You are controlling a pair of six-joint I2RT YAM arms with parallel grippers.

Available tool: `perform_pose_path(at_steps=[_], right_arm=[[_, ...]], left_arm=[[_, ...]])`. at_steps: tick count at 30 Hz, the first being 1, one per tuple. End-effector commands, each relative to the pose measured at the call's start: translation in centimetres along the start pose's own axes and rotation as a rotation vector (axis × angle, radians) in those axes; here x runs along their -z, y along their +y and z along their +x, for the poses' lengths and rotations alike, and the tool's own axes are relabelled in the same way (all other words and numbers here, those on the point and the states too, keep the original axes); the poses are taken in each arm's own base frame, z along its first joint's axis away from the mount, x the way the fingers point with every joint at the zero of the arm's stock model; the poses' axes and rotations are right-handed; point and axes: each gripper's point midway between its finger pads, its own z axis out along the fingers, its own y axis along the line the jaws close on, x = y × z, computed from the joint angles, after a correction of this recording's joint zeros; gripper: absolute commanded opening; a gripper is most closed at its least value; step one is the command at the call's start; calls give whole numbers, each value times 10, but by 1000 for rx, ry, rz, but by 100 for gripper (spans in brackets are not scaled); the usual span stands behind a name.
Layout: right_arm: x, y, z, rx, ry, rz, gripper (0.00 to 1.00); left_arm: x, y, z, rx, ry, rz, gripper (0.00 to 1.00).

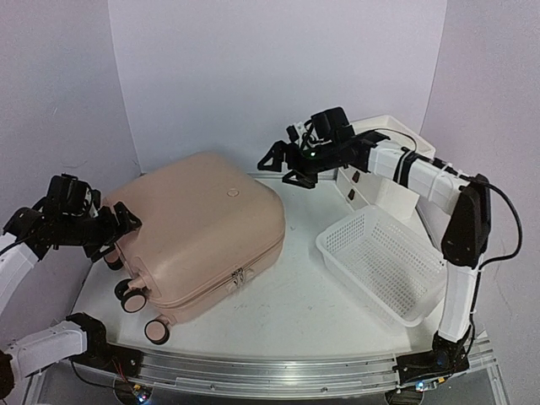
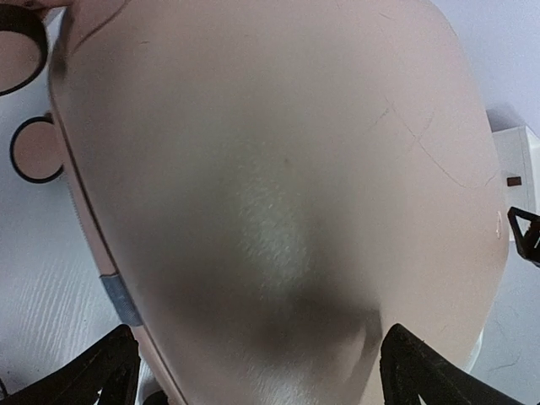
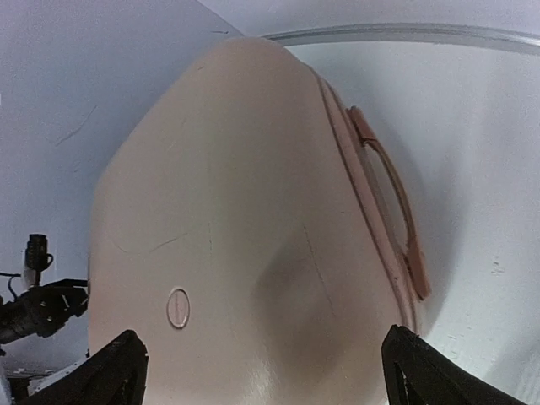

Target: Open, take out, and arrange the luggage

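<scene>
shut luggage (image 1: 198, 232) lies flat on the left half of the desk (image 1: 287, 312), left gripper (image 1: 116, 232) and right gripper (image 1: 280, 167) spread wide and empty at either end; best to brace one side, then work the zipper pull (image 1: 239, 277).

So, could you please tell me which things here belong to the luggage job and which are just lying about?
Job in hand: large pale-pink hard-shell suitcase, lying closed; left claw and right claw, both open.
Lying about: white perforated plastic basket; white drawer unit with brown handles.
</scene>
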Motion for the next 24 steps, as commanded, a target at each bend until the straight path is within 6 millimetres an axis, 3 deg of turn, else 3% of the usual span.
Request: perform_pose_path(at_steps=[1,5,9,15,17,20,22,24], right_arm=[[-30,11,22,-130,147,-120,98],[-28,7,39,-143,166,-101,96],[-18,19,61,-104,172,-106,95],[-2,5,63,-55,122,-21,96],[13,-18,61,13,105,134,98],[55,-57,62,135,117,419,98],[83,-66,65,187,125,523,98],[102,-62,77,235,139,563,98]], left_arm=[[-18,-38,-16,-51,2,138,99],[-34,-49,-27,-120,19,131,99],[-51,-62,-42,-190,35,122,99],[-90,-84,-56,-231,117,143,99],[-96,-94,-62,-245,132,165,98],[-91,-100,-78,-277,90,172,99],[-80,-102,-87,-311,53,173,99],[-69,-101,-93,-358,22,159,100]])
